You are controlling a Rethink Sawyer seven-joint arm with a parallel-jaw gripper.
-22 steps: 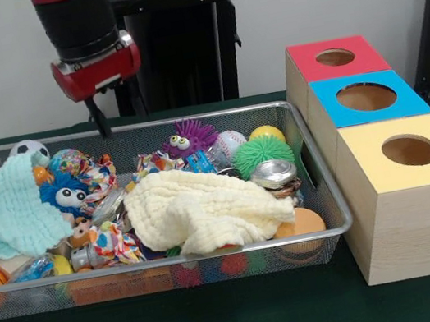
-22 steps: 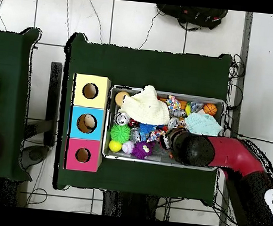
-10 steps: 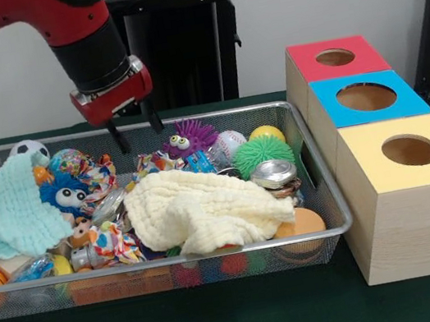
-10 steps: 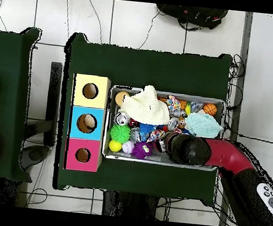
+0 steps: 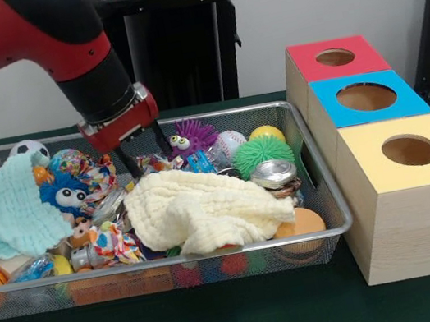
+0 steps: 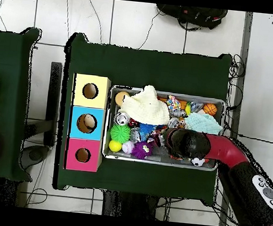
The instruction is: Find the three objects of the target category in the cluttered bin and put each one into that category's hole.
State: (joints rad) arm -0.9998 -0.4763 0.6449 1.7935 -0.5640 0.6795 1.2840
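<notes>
**Hand dips into the clutter**

The hand (image 5: 146,158) hangs over the bin (image 5: 319,184), its 2 fingers apart and empty, tips among the toys beside the purple toy (image 5: 189,139). The target category isn't clear from here. Risk, as I read it: closing now could snag the yellow cloth (image 5: 203,209) or grab 2 toys together. Front view shows the fingers; overhead hides them under the arm but shows something sitting in the blue box (image 6: 87,123) hole.

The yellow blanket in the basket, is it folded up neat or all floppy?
Floppy. The yellow blanket lies crumpled and spread over the toys in the wire basket, with uneven wrinkles and no tidy folds.
</notes>
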